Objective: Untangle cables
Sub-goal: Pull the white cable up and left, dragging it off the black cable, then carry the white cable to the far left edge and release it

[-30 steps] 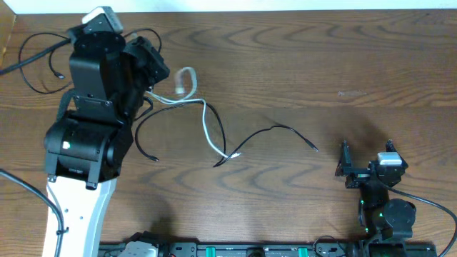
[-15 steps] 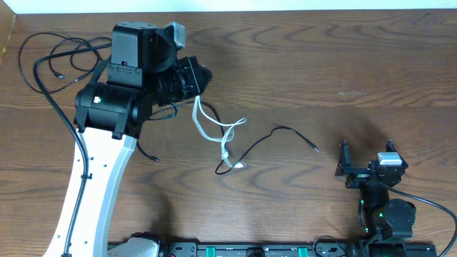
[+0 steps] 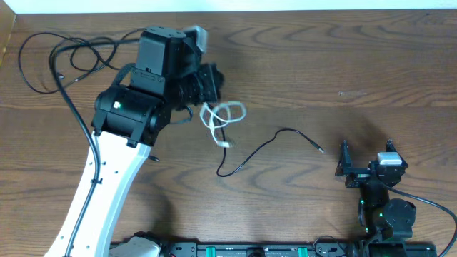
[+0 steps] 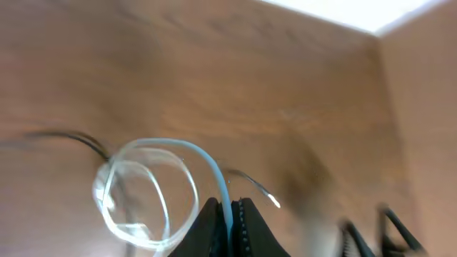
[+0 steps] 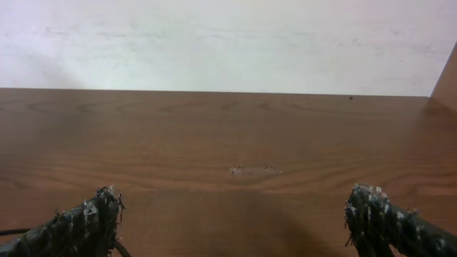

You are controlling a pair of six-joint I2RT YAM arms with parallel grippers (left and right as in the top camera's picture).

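Observation:
My left gripper (image 3: pixel 208 96) is shut on the white cable (image 3: pixel 227 114), which hangs below it in loose loops down to its plug (image 3: pixel 228 145). In the left wrist view the white cable (image 4: pixel 146 187) runs up between the closed fingertips (image 4: pixel 230 214). A black cable (image 3: pixel 268 143) lies in a curve on the table to the right of and below the white one, passing beneath it. A second black cable (image 3: pixel 21 57) loops at the far left. At the lower right my right gripper (image 3: pixel 366 153) sits open, with nothing between its fingers (image 5: pixel 86 223).
The left arm's white link (image 3: pixel 100 185) slants across the left of the table. Arm bases and a black rail (image 3: pixel 235 250) line the front edge. The wooden table (image 5: pixel 250 135) ends at a white wall at the back.
The left arm swung to the right, carrying the white cable with it. The white cable gathered into loops and its plug came away from the black cable's near end. The right arm stayed put.

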